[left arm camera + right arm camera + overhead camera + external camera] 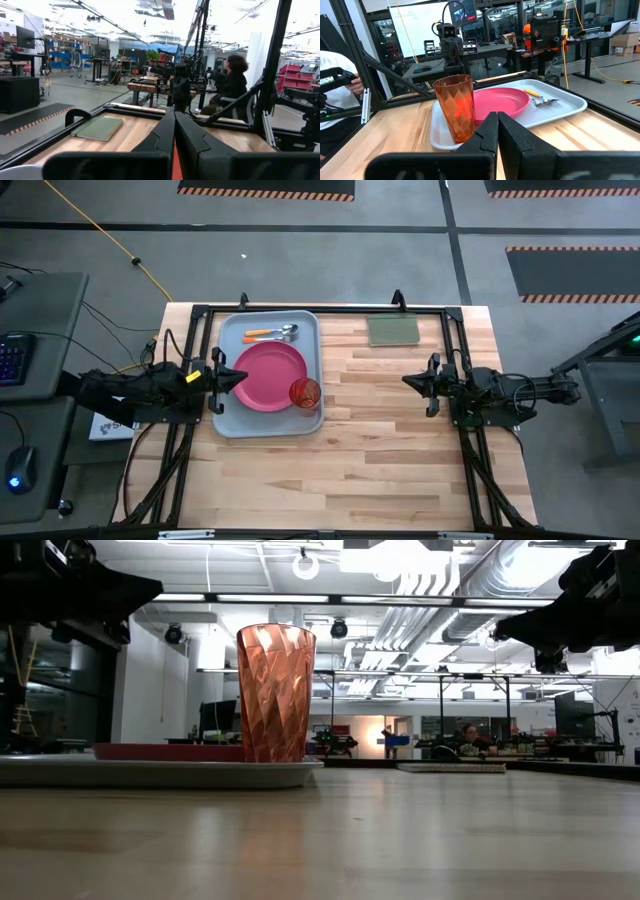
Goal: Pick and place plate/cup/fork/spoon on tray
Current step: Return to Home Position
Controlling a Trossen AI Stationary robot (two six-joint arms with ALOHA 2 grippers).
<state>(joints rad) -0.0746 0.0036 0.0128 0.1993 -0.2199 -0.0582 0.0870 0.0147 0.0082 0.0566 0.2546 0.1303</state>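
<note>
1. Left gripper (240, 377) hangs over the tray's (228, 330) left rim with its tips above the plate's (268, 375) left edge. Its fingers are pressed together and hold nothing.
2. Right gripper (410, 381) hangs over bare table (400, 460), well right of the tray. Its fingers are also pressed together and empty, pointing left towards the cup (305, 393).
3. In the low view both arms are cut off at the top edge and show only dark undersides. The plate shows there only as a thin red strip behind the cup.
4. The tray is light blue-grey with rounded corners and a raised rim, and it lies on the table's far left part. The plate is round, flat, smooth and pink, and fills the tray's middle.
5. The cup is translucent red-orange with diamond facets. It stands upright in the tray's near right corner, just beside the plate; whether they touch cannot be told.
6. Fork (272, 338) and spoon (275, 330) lie side by side across the tray's far end, handles left and metal ends right. The spoon seems the farther one, but they are small and hard to tell apart.
7. A flat green mat (393, 330) lies at the far edge, right of the tray and apart from it.
8. The pale wood planks are open across the near half and between the grippers. Black frame rails (330, 310) run along the left, far and right edges.
</note>
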